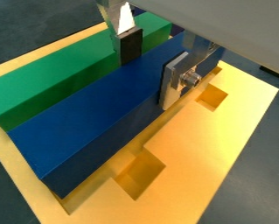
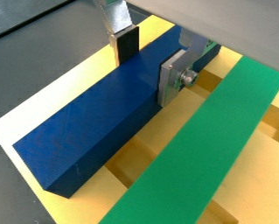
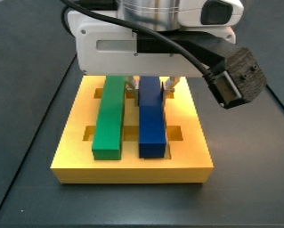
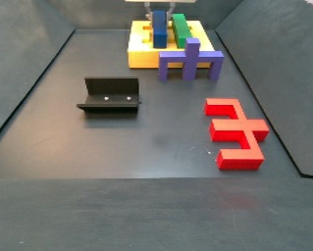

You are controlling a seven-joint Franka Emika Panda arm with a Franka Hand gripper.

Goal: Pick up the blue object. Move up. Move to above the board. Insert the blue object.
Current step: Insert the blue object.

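The blue object [image 1: 83, 122] is a long royal-blue bar held lengthwise just above a groove of the yellow board [image 1: 212, 166], parallel to a green bar [image 1: 48, 79]. My gripper [image 1: 149, 83] straddles the bar near its far end. One dark pad stands against one long side and the silver finger plate [image 2: 174, 79] presses the other, so the gripper [image 2: 148, 80] is shut on the blue object [image 2: 89, 131]. In a side view the arm hangs over the board [image 3: 132, 167], and the blue object [image 3: 151, 125] sits right of the green bar [image 3: 110, 116].
A purple block [image 4: 191, 64] stands against the board [image 4: 143, 59] on its near side. A red angular piece [image 4: 237, 132] lies on the dark floor at the right. The fixture [image 4: 110, 95] stands at the left.
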